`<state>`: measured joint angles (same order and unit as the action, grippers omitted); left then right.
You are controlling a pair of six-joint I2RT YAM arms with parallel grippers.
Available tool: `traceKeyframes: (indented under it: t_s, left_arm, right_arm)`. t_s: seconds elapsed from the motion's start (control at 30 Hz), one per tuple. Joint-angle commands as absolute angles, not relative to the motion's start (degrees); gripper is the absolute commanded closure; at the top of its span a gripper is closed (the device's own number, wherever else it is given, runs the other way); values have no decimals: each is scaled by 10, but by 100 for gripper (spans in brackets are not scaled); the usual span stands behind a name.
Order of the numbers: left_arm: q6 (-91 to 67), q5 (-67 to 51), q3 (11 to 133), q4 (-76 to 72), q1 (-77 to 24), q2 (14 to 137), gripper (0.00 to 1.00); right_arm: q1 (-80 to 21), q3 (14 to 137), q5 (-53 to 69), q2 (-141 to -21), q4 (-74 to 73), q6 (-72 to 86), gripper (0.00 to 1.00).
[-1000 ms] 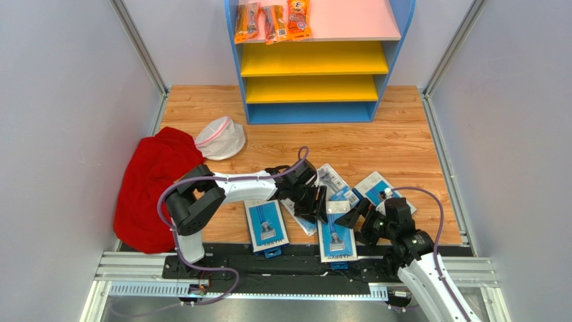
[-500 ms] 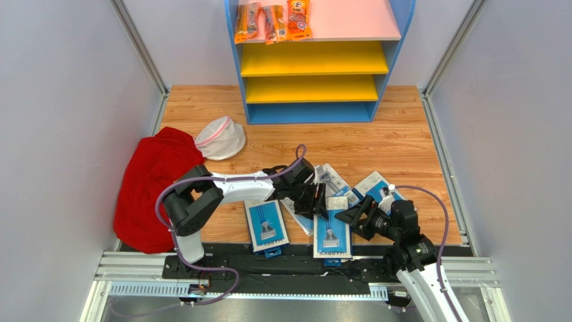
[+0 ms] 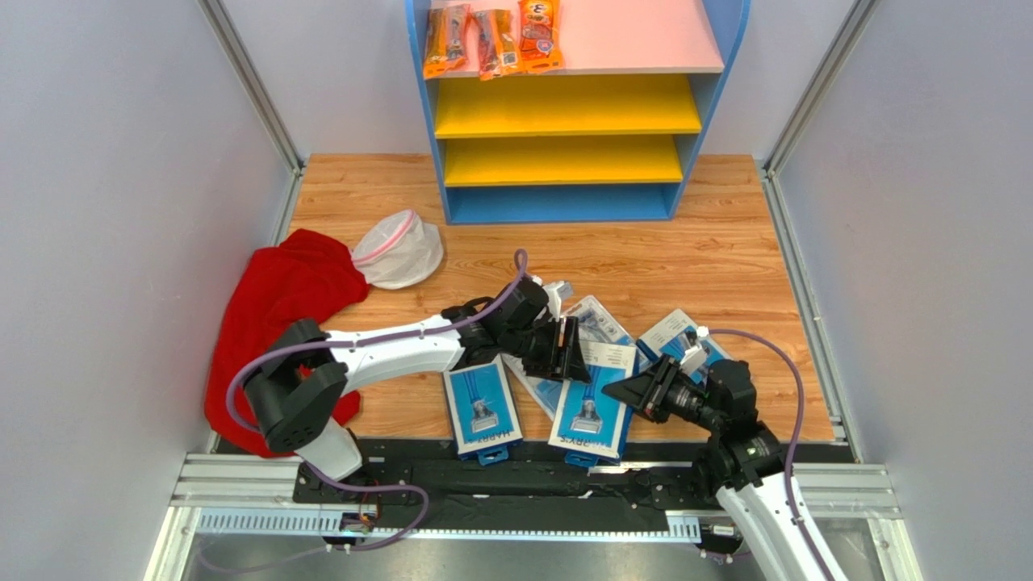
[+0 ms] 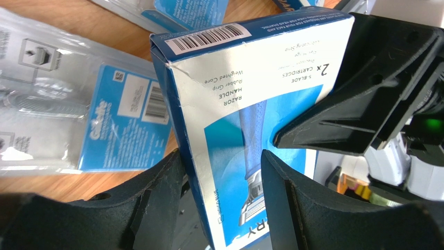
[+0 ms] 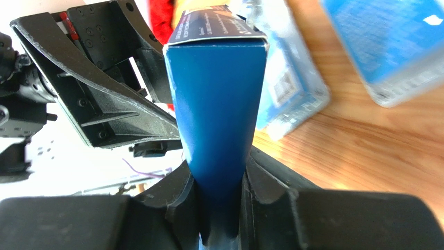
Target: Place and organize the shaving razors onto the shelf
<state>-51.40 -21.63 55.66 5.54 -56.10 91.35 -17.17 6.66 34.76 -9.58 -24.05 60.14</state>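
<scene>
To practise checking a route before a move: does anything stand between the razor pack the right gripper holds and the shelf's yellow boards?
Nothing visible does. The right gripper alone clamps the razor pack, the left gripper part open at it; beyond the loose packs lying flat, bare wood floor runs to the shelf. Snack packets lie on the pink top board only.

Near centre crowded: right gripper (image 3: 625,391) alone clamps one boxed razor pack (image 3: 588,418), left gripper part open at it, with other razor packs (image 3: 481,406) flat beside and below. Near-left table (image 3: 728,242) barred by the left arm (image 3: 400,345). Far left blocked by red cloth (image 3: 279,327) and white mesh bag (image 3: 400,248). Bare strip beyond runs open to the shelf (image 3: 424,145) front; orange snack packets (image 3: 491,36) occupy the left end of its pink top board (image 3: 643,36).
</scene>
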Motion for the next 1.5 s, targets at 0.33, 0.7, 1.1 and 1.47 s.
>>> traceKeyframes:
  t_s: [0.33, 0.7, 1.1, 1.47]
  left_arm:
    - [-413, -116, 585, 286, -551, 660, 34]
    - [-432, -251, 441, 190, -461, 532, 31]
    - [-486, -390, 386, -30, -461, 581, 32]
    - [-455, -389, 383, 15, -460, 598, 31]
  right_arm:
    - [-176, 127, 411, -299, -60, 576, 100]
    - [-190, 207, 506, -402, 52, 545, 100]
    - [-312, 253, 542, -455, 116, 536, 100]
    - [-384, 294, 512, -494, 152, 538, 100]
